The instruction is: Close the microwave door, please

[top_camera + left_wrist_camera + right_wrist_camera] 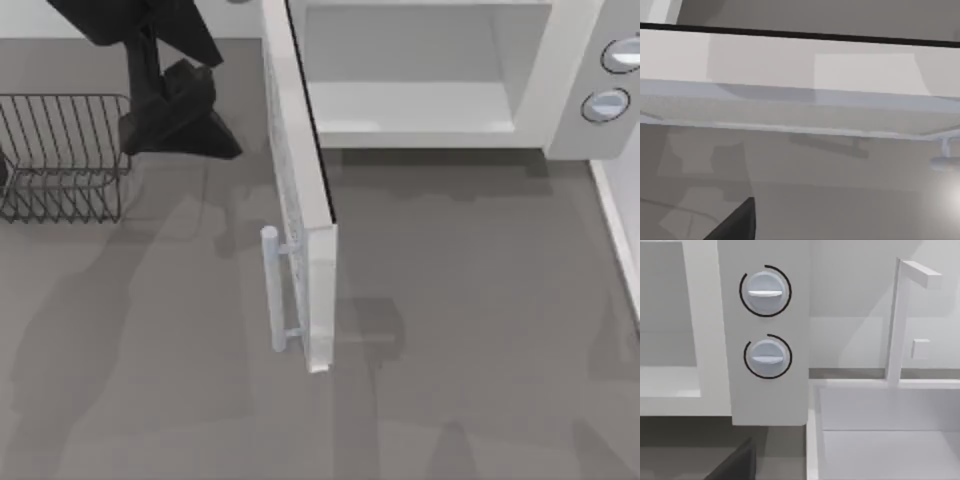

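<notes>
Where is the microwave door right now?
In the top view the microwave door stands wide open, sticking out toward the front from the left edge of the microwave. The left gripper and a wire basket are to its left.

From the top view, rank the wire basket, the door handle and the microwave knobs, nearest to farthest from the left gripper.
Measured from the left gripper, at the top view's upper left:
1. Wire basket, just to its left, at the table's left edge.
2. Door handle, to its right and nearer the table's front, on the open microwave door.
3. Microwave knobs, far right, on the microwave body.
</notes>
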